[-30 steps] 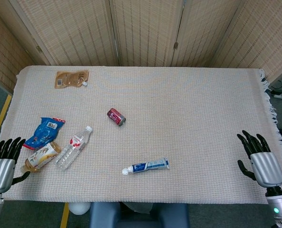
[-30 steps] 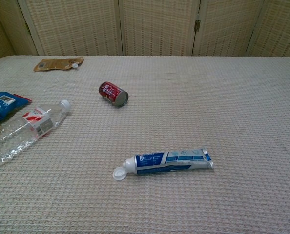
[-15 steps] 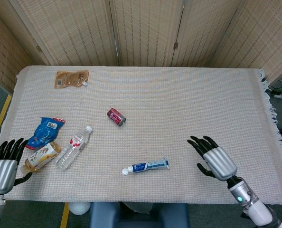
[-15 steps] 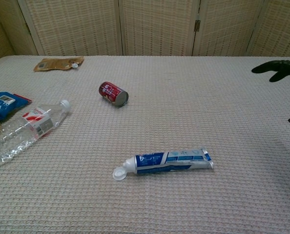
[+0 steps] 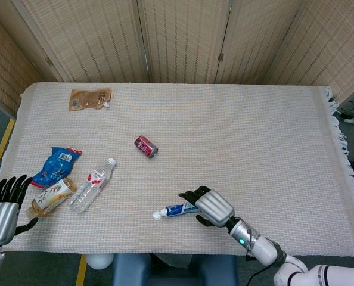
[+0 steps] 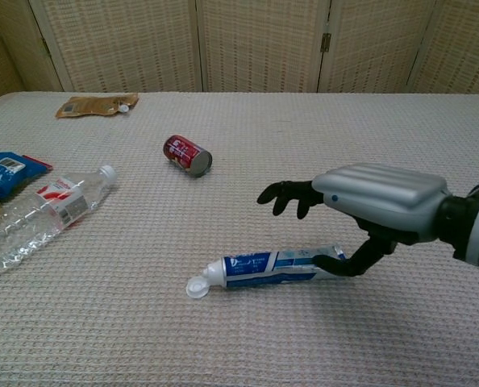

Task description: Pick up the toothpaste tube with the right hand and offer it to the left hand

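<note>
A: What differs from half a second back?

B: The right hand (image 5: 208, 207) has swept in from the lower right of the head view to the lower middle. It now hovers over the crimped end of the tube (image 5: 178, 210), where before it was well apart from it. Its fingers (image 6: 292, 193) are spread and reach out above the tube, while the thumb hangs down beside the tube's crimped end. It grasps nothing.

A: Does the thumb touch the tube?

B: In the chest view it lies just beside the tube (image 6: 264, 268), perhaps touching; I cannot tell for sure.

A: And the tube itself?

B: It has not moved. It lies flat on the counter (image 5: 254, 137) in the lower middle, with its flip cap open and pointing left.

A: The left hand?

B: The left hand (image 5: 1, 205) sits at the lower left edge of the head view as before, with its fingers apart and nothing in them. The chest view does not show it.

A: Any containers?

B: A clear bottle (image 5: 92, 185) lies on its side at the left, capped; it looks empty, though that is hard to judge. A red can (image 5: 146, 146) lies tipped over near the middle. A brown pouch (image 5: 89, 99) lies flat at the upper left. A blue packet (image 5: 55, 165) and a small amber bottle lie beside the clear bottle; the packet's contents do not show.
</note>
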